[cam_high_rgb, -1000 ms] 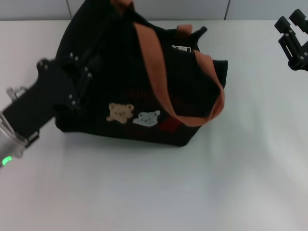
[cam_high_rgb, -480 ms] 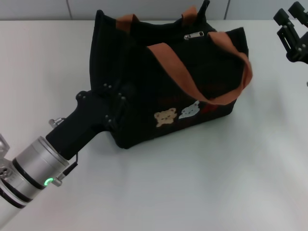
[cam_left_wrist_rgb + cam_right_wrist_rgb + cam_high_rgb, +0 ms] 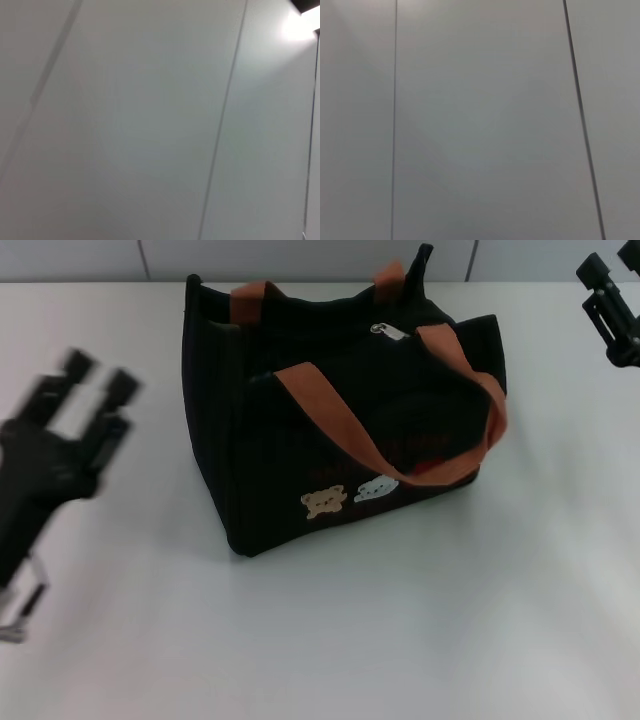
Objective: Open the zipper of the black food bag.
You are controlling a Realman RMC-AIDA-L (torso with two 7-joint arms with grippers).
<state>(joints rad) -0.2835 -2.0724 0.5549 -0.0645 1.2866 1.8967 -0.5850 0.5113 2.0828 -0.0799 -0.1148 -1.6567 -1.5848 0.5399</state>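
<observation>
The black food bag [image 3: 290, 450] stands upright in the middle of the white table [image 3: 400, 640], its bear patches [image 3: 350, 496] facing me. Its orange-brown strap [image 3: 340, 430] droops over the front. The zipper runs along the bag's top, and its small silver pull tab [image 3: 390, 332] lies near the far right end. My left gripper [image 3: 97, 377] hovers to the left of the bag, clear of it, open and holding nothing. My right gripper [image 3: 612, 270] is parked at the far right edge, open, well away from the bag. Neither wrist view shows the bag or the fingers.
A grey panelled wall [image 3: 300, 255] runs behind the table's far edge. Both wrist views show only pale panels with thin seams [image 3: 395, 120].
My left gripper has let go of the bag's left side and pulled back to the left. The bag has settled, shifting slightly left. The right arm has stayed put.
</observation>
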